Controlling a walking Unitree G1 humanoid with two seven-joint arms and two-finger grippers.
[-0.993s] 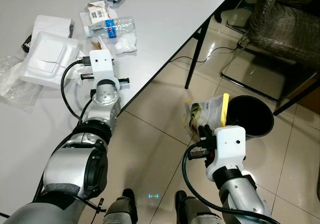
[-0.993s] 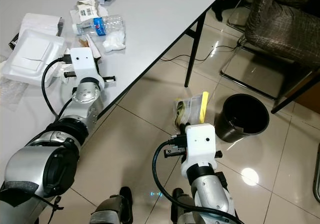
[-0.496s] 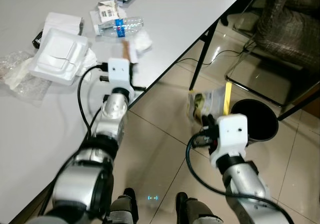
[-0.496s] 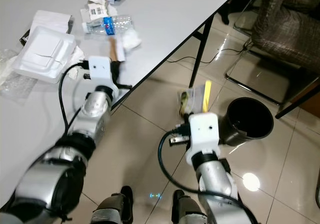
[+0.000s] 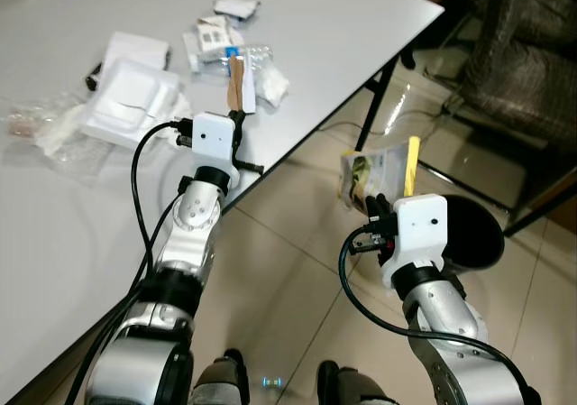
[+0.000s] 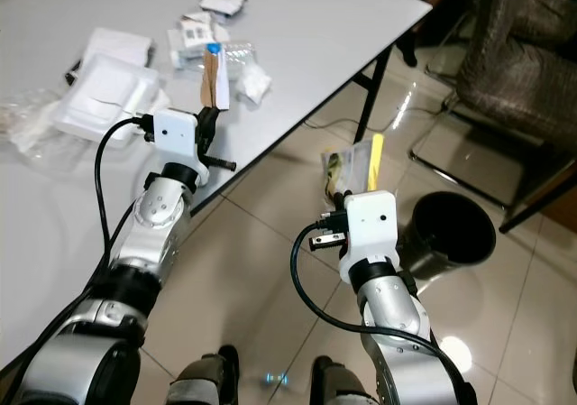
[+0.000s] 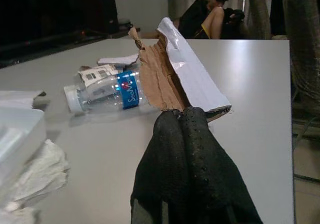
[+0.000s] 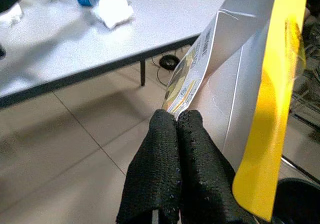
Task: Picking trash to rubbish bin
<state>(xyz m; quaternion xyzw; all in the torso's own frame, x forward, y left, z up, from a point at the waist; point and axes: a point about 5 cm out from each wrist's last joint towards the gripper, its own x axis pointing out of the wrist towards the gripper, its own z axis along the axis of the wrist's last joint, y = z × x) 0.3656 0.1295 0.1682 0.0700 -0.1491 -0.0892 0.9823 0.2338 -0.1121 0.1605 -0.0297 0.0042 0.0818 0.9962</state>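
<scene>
My left tool (image 7: pixel 181 115) is clenched on a torn brown-and-white paper wrapper (image 5: pixel 238 80), lifted above the grey worktop (image 5: pixel 334 26) near a plastic bottle (image 7: pixel 107 90) and a white foam box (image 5: pixel 131 103). My right tool (image 8: pixel 176 121) grips a silver snack bag with a yellow strip (image 5: pixel 380 170) over the tiled floor, just beside the black rubbish bin (image 6: pixel 455 234).

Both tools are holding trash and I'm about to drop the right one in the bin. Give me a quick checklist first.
1. Right tool shut on the packet: ok.
2. Left tool shut on the cardboard scrap: ok.
3. Bin upright, mouth open: ok.
4. Packet over the bin mouth: not ok, it hangs beside the bin's left rim.
5. How full the bin is: cannot tell, inside is dark.
6. Bottle and other trash on the table: not ok, more runs needed.
</scene>
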